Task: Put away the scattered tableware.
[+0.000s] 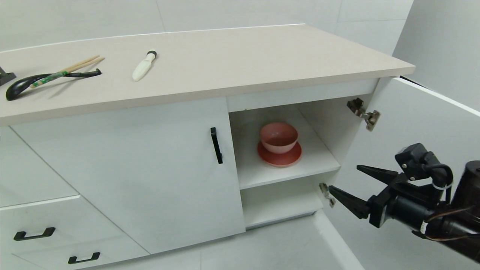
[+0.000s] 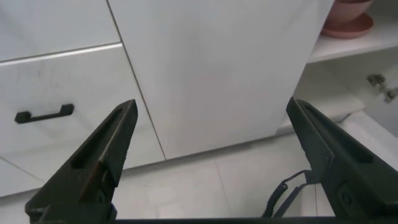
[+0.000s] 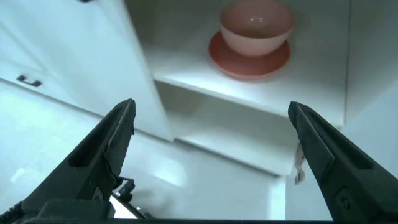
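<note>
We see left gripper and right gripper both wide and empty; the thin wooden chopsticks lie across the black plastic ladle on the beige countertop, likely light, stiff, roll-prone, so pinch both mid-shaft.

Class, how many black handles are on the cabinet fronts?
3: an upright door handle, an upper drawer handle and a lower drawer handle, both to its left. More may lie out of frame.
</note>
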`<state>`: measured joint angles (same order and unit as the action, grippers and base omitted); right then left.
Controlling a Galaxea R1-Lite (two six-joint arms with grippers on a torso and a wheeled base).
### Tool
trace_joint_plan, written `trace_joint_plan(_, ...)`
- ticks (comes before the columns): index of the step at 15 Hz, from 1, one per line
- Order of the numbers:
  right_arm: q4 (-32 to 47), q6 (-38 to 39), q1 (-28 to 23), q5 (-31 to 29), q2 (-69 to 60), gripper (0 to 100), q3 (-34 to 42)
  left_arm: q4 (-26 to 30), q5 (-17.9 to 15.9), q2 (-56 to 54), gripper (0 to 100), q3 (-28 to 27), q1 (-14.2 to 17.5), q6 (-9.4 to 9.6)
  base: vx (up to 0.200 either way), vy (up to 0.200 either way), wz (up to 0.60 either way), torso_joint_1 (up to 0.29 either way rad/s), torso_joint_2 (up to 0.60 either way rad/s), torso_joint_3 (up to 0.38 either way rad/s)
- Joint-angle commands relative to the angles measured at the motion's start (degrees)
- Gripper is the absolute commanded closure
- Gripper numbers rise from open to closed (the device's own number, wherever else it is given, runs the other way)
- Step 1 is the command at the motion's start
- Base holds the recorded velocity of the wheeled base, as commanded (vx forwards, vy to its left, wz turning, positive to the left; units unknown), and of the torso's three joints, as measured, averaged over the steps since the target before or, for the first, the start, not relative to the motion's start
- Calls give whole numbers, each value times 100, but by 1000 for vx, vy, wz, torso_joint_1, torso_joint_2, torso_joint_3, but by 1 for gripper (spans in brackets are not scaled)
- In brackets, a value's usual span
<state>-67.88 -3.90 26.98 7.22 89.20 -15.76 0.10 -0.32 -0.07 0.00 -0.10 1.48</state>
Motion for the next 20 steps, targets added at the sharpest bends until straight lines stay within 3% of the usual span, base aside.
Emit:
trace_joint_plan(1, 11, 30, -87, -10, -816, 0, 460, -1, -3, 7, 0, 0, 1, -7, -200, 0, 0, 2, -2, 2)
trace_joint_plan(5, 11, 65, -1063, -27, -1555, 0, 1400, -1, -3, 7, 0, 0, 1, -7, -150, 0, 0, 3, 2, 4)
trace_joint_plan(6, 108, 47, -1529, -27, -2003, 0, 1576, -1, -3, 7, 0, 0, 1, -7, 0, 0, 0, 0, 0, 0)
trace_joint_plan(10, 706, -41, -2751, -27, -3682, 0, 1576, -1, -3, 7, 0, 0, 1, -16, 0, 0, 0, 0, 0, 0)
trace_joint_plan(13, 2112, -67, -3304, 17, -5000, 0, 1576, -1, -3, 7, 0, 0, 1, -16, 0, 0, 0, 0, 0, 0)
trace_joint_plan(18, 6155, -164, -3418, 43, -8357, 0, 1576, -1, 5, 7, 0, 0, 1, -16, 0, 0, 0, 0, 0, 0)
trace_joint_plan(20, 6401, -418, -3418, -678, -8349, 0, 1576, -1, -3, 7, 0, 0, 1, -24, 0, 0, 0, 0, 0, 0)
